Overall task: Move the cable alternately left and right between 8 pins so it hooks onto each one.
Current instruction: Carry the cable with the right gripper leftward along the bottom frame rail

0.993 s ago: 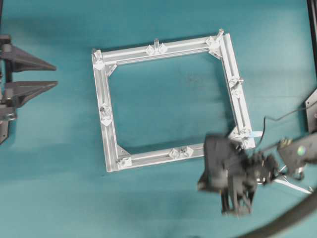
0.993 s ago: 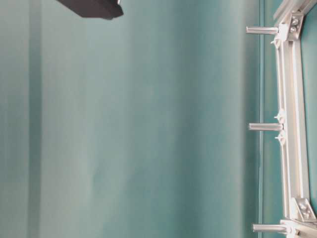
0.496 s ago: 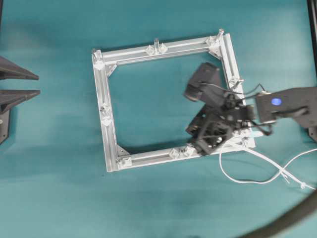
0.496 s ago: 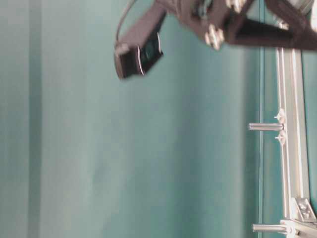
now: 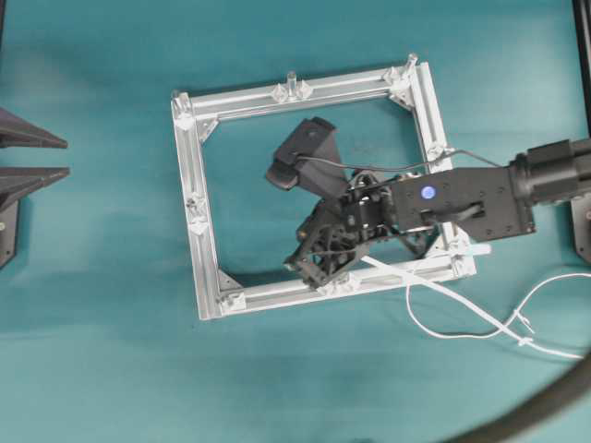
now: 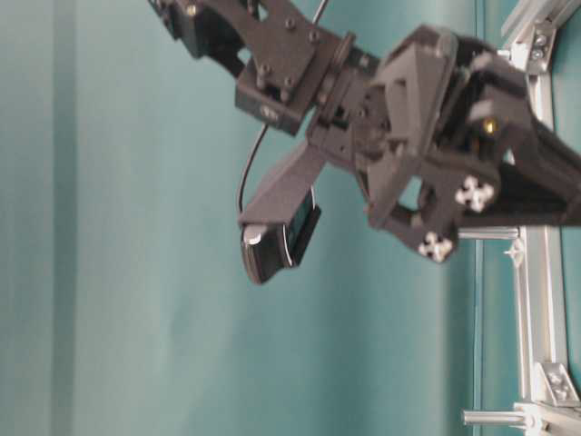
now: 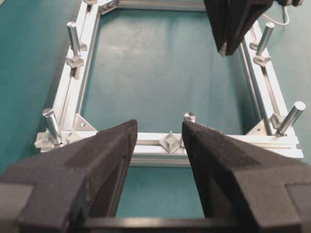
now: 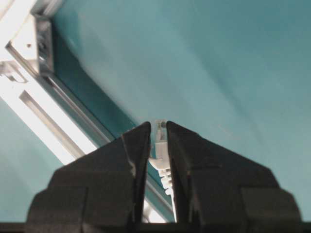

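The white cable (image 5: 445,295) trails from my right gripper (image 5: 305,265) across the frame's lower bar and loops on the cloth at the lower right. Its pale blue tab (image 5: 476,249) lies by the frame's lower right corner. In the right wrist view the right gripper (image 8: 158,127) is shut on a white ribbed piece of the cable (image 8: 161,151), low inside the frame beside the lower bar. Silvery pins (image 5: 291,79) stand round the aluminium frame (image 5: 189,240); several pins (image 7: 74,35) show in the left wrist view. My left gripper (image 5: 67,157) waits open at the far left, outside the frame.
A thick dark hose (image 5: 531,411) curves across the lower right corner of the cloth. The right arm (image 5: 462,194) lies over the frame's right bar. In the table-level view the right wrist and its camera (image 6: 281,234) hang above two pins (image 6: 488,233).
The right arm has swung from outside the frame's lower right corner leftward into the frame, pulling the cable along. The left gripper drew back slightly to the left.
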`<action>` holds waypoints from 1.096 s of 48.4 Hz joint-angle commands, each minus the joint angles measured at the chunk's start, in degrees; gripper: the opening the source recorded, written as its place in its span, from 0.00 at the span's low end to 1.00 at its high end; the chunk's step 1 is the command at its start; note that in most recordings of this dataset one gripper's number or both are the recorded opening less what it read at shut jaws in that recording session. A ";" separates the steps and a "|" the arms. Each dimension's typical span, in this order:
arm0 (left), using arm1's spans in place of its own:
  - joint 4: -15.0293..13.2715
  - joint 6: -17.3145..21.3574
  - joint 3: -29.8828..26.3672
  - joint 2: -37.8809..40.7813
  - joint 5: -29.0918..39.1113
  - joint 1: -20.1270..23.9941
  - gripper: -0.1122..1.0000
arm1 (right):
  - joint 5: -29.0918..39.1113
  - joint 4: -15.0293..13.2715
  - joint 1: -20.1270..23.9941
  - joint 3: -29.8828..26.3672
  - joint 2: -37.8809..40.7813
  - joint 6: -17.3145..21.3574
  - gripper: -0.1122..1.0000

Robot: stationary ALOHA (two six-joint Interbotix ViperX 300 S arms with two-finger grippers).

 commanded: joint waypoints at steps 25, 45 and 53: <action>0.00 0.09 1.67 -3.25 -0.26 -0.18 0.59 | 2.81 -0.18 2.81 -13.36 5.63 -7.03 0.22; 0.00 0.09 1.67 -3.25 -0.26 -0.18 0.59 | 2.64 0.09 9.58 -19.78 11.07 -6.06 0.22; 0.00 0.26 1.67 -3.25 -0.18 -0.18 0.59 | 2.64 0.09 12.30 -20.65 12.04 -4.83 0.22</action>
